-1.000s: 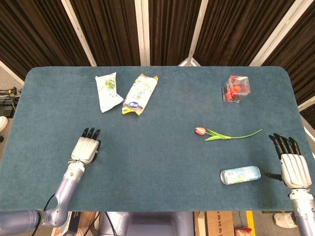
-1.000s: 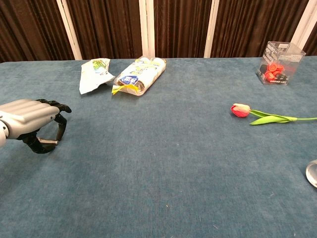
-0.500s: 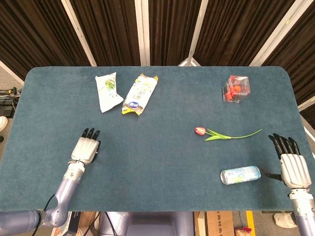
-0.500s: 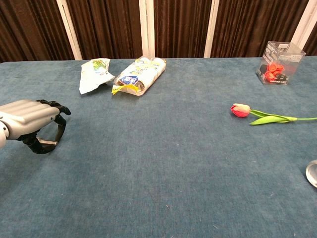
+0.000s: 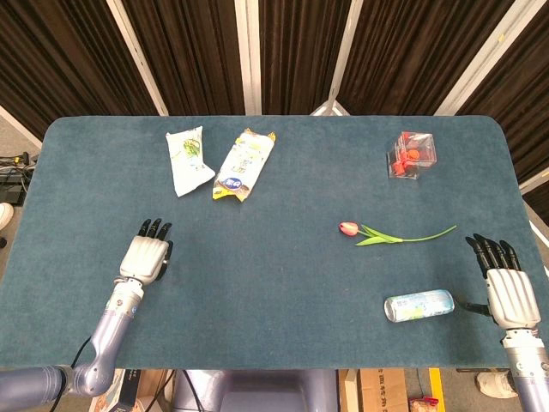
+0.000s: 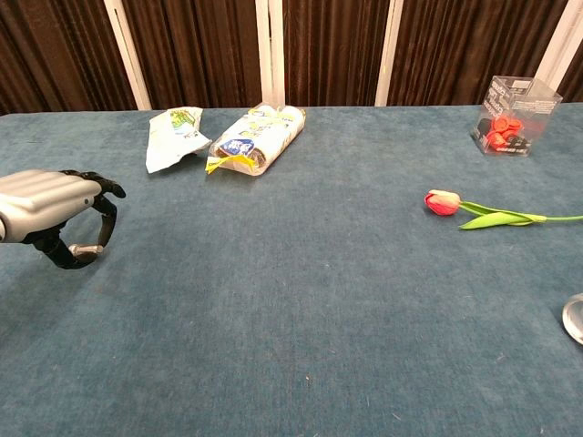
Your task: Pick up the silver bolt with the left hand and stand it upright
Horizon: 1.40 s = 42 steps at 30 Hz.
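Note:
In the chest view my left hand (image 6: 50, 211) hovers at the table's left edge, knuckles up and fingers curled down. It pinches a small silver bolt (image 6: 85, 248) between the thumb and the fingertips, and the bolt lies roughly level, close to the cloth. The head view shows the same left hand (image 5: 146, 256) from above, and there it hides the bolt. My right hand (image 5: 510, 290) hovers at the table's right edge with its fingers stretched out and apart, holding nothing.
On the blue table (image 5: 283, 283), a white snack bag (image 5: 188, 160) and a yellow-white packet (image 5: 244, 163) lie at the back left. A clear box of red parts (image 5: 412, 154) stands back right. A tulip (image 5: 390, 234) and a lying can (image 5: 419, 305) sit near my right hand.
My left hand has moved slightly left and up with the bolt still pinched. The right hand has barely shifted.

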### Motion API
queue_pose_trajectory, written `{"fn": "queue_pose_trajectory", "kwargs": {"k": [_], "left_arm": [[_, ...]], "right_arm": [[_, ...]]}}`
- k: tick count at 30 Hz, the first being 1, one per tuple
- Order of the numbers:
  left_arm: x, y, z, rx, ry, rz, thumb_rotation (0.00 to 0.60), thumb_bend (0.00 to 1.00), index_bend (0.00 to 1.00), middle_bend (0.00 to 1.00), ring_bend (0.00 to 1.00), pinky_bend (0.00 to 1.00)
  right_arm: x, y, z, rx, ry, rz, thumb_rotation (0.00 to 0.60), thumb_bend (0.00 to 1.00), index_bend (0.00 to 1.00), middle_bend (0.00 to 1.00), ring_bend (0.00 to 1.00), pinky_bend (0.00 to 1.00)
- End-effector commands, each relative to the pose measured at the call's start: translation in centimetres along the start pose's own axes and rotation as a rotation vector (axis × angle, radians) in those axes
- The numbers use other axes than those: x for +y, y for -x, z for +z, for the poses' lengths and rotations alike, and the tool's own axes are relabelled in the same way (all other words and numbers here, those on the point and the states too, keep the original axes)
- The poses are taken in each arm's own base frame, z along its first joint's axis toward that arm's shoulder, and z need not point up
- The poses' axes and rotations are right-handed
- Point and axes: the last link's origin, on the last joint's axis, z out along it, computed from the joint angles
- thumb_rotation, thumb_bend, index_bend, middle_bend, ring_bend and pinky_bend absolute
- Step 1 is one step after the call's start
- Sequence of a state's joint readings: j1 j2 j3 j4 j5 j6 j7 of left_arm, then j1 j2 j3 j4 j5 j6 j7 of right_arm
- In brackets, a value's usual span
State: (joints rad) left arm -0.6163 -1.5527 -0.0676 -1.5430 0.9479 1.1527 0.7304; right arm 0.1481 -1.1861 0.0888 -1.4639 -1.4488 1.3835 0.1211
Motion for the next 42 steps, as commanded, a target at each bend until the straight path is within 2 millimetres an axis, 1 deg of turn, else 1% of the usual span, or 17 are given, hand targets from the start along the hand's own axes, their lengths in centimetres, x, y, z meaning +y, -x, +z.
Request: {"fn": "queue_pose_trajectory", "kwargs": {"k": [1,10,18,23,29,36,42], "left_arm": [[-0.4,-0.5,-0.2,0.018,0.006,-0.035,0.600,0.52,0.56,0.09,0.00,0.00],[-1.8,-2.8,-1.0,0.086,0.015,-0.118,0.600,0.52,0.57,0.10,0.00,0.00],[-2.7,-3.6,-1.6,0.114,0.008,-0.150,0.600,0.52,0.57,0.11,0.00,0.00],[-3.3,-3.4,-1.7,0.137,0.009,-0.240,0.600,0.52,0.57,0.11,0.00,0.00],[-4.0,-3.1,-1.7,0.143,0.053,-0.435,0.600,0.52,0.57,0.12,0.00,0.00],[-5.9,-1.9,-1.5,0.044,0.040,-0.621,0.600,0.52,0.57,0.12,0.00,0.00],[-6.8,-1.3,-0.8,-0.020,0.018,-0.701,0.600,0.52,0.57,0.12,0.00,0.00]], "right_arm": [[0.0,0.0,0.0,-0.002,0.000,-0.001,0.600,0.10,0.12,0.10,0.10,0.03],[-0.1,0.4,0.1,-0.021,0.000,-0.010,0.600,0.10,0.12,0.10,0.10,0.03],[-0.2,0.5,0.1,-0.023,0.001,-0.012,0.600,0.10,0.12,0.10,0.10,0.03],[-0.2,0.5,0.1,-0.021,0.004,-0.011,0.600,0.10,0.12,0.10,0.10,0.03],[-0.2,0.5,0.1,-0.021,0.005,-0.012,0.600,0.10,0.12,0.10,0.10,0.03],[-0.3,0.6,0.1,-0.026,0.003,-0.015,0.600,0.10,0.12,0.10,0.10,0.03],[-0.3,0.7,0.1,-0.030,0.003,-0.021,0.600,0.10,0.12,0.10,0.10,0.03]]}}
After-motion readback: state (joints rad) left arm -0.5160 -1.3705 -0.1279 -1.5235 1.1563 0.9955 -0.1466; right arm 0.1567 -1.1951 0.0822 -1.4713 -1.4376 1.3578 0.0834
